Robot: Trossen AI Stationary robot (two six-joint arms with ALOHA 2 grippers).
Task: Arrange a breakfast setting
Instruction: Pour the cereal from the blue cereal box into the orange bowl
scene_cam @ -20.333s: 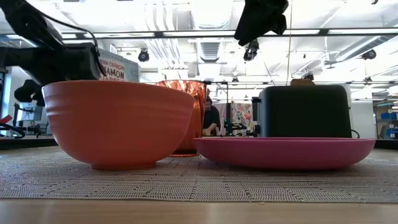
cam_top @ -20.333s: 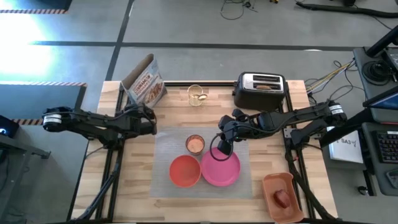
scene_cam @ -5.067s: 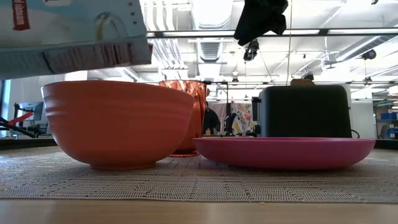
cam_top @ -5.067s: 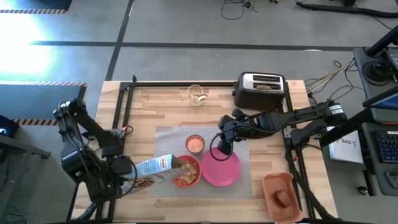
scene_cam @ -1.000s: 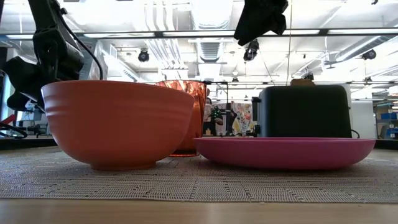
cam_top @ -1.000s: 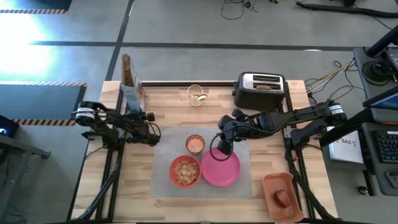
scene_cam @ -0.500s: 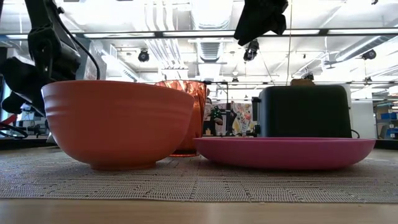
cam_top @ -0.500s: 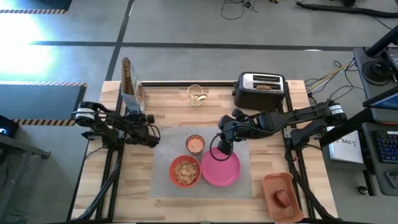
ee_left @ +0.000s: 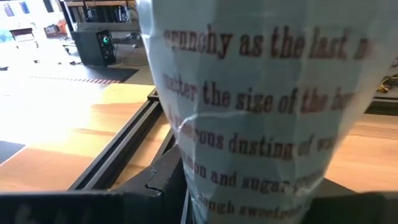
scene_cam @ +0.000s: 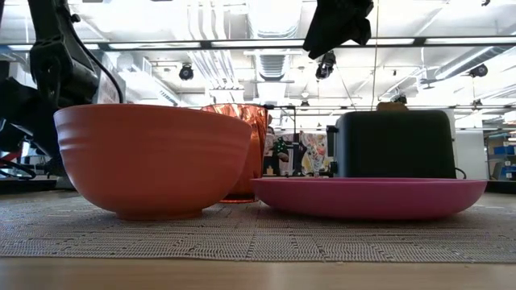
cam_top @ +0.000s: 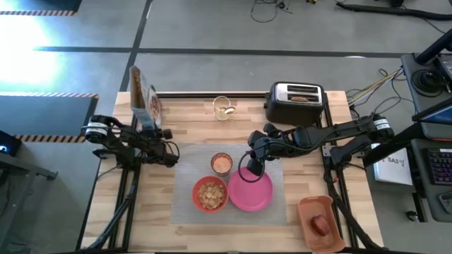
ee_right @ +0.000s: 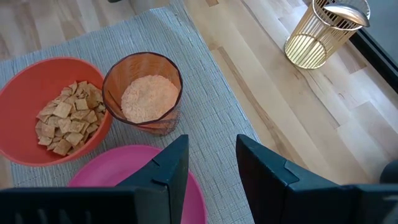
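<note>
Red-orange bowl (cam_top: 210, 195) sits cereal-filled on the grey woven mat (cam_top: 187, 204), beside the round pink plate (cam_top: 251, 192). Left gripper (cam_top: 157, 134) clamps the printed cereal bag (cam_top: 143, 104) beyond the mat; right gripper (ee_right: 210, 163) hovers open. Apple (cam_top: 320, 224) and toast (cam_top: 299, 98) remain unplaced.

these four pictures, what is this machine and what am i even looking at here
It is a robot with two dark arms at a wooden table, seen from four cameras: one overhead, one at table height, one on each wrist. On a grey mat lie an orange bowl of cereal squares, a pink plate and a cup. A toaster stands at the back, an apple in a tray. The left gripper holds a cereal bag upright. The right gripper hovers open above the plate.
</note>
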